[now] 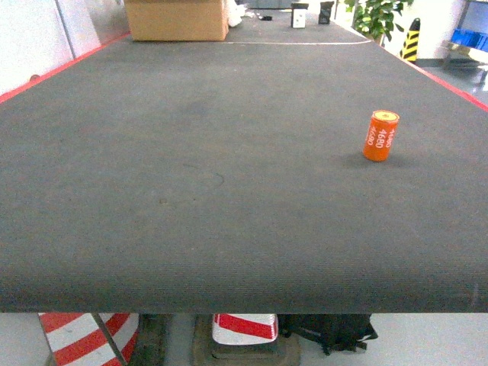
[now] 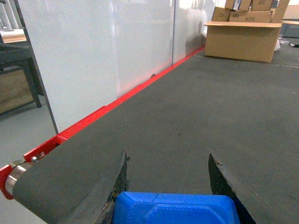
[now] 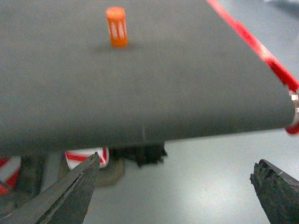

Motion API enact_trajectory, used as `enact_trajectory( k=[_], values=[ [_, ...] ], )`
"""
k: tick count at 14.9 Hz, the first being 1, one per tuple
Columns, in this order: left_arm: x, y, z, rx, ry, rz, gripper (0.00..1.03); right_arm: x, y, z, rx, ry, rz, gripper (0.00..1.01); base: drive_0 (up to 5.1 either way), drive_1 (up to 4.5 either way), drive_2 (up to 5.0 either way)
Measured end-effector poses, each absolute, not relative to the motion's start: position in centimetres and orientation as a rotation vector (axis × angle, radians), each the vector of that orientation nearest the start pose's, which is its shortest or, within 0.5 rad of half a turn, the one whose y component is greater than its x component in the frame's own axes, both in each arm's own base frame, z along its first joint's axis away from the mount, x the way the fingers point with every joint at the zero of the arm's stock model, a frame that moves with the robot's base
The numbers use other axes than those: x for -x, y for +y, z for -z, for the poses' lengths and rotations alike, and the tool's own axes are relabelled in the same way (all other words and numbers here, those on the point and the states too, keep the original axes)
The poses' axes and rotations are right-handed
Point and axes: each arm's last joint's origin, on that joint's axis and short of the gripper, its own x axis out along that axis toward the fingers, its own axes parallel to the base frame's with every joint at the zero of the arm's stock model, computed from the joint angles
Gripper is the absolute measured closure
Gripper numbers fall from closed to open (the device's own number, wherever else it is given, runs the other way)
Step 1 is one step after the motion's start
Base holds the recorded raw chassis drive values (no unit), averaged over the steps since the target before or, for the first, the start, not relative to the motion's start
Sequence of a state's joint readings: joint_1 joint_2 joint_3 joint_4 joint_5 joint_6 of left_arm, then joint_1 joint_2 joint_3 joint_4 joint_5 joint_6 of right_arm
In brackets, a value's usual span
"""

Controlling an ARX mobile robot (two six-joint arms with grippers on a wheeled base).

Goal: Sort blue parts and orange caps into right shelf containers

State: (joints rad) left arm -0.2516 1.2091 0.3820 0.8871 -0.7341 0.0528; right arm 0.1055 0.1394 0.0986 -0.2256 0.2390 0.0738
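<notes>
Head view: a single orange battery cell (image 1: 380,135) stands upright on the dark grey table (image 1: 191,175), toward the right side and well back from the near edge, its white "4680" print facing the camera. A cardboard box (image 1: 177,19) sits at the far left end of the table. Neither arm appears in this view.

Left wrist view: the left gripper (image 2: 168,175) has its jaws apart around a blue part (image 2: 175,209); whether they actually press on it cannot be told, since only its top edge shows.

Right wrist view: the right gripper (image 3: 175,186) hangs below and in front of the table's near edge, jaws wide apart and holding nothing, the battery cell (image 3: 116,26) well beyond it.
</notes>
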Motion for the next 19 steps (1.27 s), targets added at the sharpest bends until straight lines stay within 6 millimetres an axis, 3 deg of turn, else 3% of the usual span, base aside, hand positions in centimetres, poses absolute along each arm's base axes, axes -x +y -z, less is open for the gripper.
enact_trajectory(
  k=[1,6,11,19],
  values=[
    [-22.3,-3.7,-21.6,-0.023,-0.042,-0.484,0.62,-10.1,0.5,-16.2,-0.003,0.373,0.235,0.03,0.0,0.0,0.0],
    [-22.3,-3.7,-21.6,-0.022,-0.042,-0.486,0.62,-10.2,0.2,-16.4,-0.023,0.338,0.343,0.03,0.0,0.0,0.0],
    [-22.3,-3.7,-21.7,-0.021,-0.044,-0.486,0.62,-11.0,0.3,-16.5,-0.026,0.328,0.34,0.03,0.0,0.0,0.0],
    [-22.3,-3.7,-21.7,-0.022,-0.043,-0.486,0.62,-14.0,0.6,-16.8,-0.008,0.315,0.315,0.03,0.0,0.0,0.0]
  ],
)
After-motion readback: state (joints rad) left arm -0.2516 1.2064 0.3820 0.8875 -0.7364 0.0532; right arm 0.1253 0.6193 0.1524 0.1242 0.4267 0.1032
